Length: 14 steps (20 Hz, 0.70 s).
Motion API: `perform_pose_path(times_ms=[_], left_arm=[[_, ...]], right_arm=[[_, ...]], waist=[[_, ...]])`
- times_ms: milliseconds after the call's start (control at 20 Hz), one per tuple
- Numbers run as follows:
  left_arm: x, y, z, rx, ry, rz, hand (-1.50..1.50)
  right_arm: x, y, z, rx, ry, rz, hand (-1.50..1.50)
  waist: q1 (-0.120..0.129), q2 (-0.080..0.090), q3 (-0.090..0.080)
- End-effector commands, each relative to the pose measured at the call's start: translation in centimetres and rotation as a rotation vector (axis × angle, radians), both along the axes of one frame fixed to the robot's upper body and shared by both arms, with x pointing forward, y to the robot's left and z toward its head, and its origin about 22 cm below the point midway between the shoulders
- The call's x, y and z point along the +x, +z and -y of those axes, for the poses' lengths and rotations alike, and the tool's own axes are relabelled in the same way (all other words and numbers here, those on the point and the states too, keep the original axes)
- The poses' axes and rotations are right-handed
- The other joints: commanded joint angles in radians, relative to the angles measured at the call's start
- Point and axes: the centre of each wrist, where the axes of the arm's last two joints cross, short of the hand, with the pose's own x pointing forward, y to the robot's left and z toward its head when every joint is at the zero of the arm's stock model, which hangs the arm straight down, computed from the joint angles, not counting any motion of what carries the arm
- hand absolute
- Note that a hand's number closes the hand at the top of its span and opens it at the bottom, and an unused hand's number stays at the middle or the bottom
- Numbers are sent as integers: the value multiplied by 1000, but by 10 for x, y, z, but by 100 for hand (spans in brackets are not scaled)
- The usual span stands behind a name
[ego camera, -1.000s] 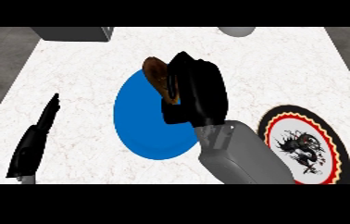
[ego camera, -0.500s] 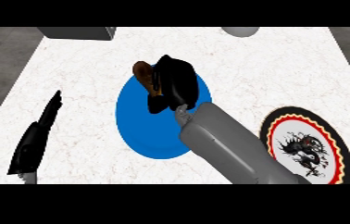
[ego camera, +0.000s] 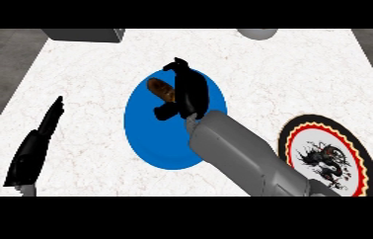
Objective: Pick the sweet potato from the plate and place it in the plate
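Since before, we swung our right hand (ego camera: 186, 92) leftward; fingers now curl just right of the sweet potato (ego camera: 160, 88), lying diagonally.

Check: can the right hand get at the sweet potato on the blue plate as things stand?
Probably yes. The right hand is already over the blue plate, right beside the sweet potato, with nothing between them. Whether its fingers have closed on it can't be told.
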Motion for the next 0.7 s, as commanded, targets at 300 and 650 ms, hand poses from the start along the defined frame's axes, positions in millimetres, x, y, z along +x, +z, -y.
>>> perform_pose_path(times_ms=[300, 650], left_arm=[[-7, 4, -16, -1, 57, -11, 0], [-19, 8, -6, -3, 43, -1, 0]], right_arm=[[8, 18, 17, 313, -190, 214, -150], [-3, 7, 94, 528, -295, 297, -150]], waist=[[-48, -11, 0], [-48, -8, 3]])
